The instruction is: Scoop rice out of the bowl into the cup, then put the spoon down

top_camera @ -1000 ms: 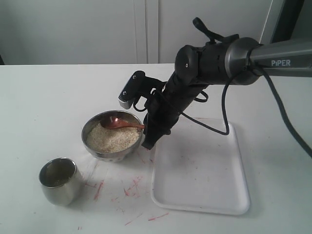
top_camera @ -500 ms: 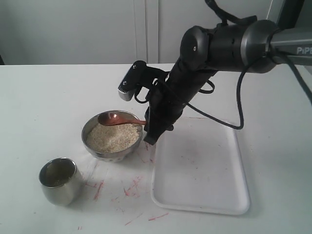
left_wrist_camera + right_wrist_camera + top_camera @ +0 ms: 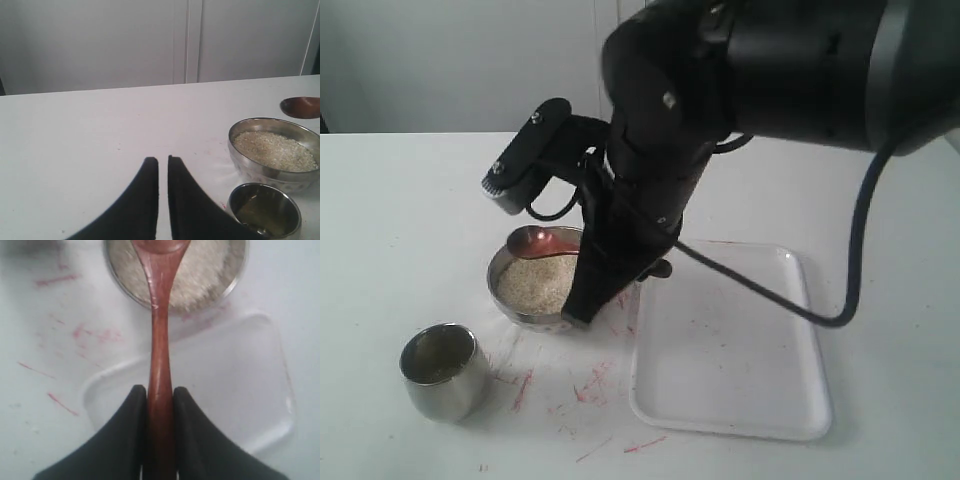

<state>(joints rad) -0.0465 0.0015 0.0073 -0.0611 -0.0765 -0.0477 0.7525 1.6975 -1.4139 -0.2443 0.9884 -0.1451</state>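
White table [image 3: 410, 200] holds your bowl [image 3: 494, 285] of rice [image 3: 535, 283], with the cup [image 3: 440, 372] near it and a tray [image 3: 740, 360] just beside the bowl. Your right gripper [image 3: 159, 390] pinches the spoon [image 3: 533, 242] by its handle, head raised above the bowl. Your left gripper [image 3: 163, 162] hangs apart, fingers almost pressed together, holding nothing.

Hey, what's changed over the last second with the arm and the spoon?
The right claw, shut on the spoon, has lifted its head out of the rice and carried it toward the bowl's left rim. The arm has swung nearer the camera. The bowl, cup and tray have not moved.
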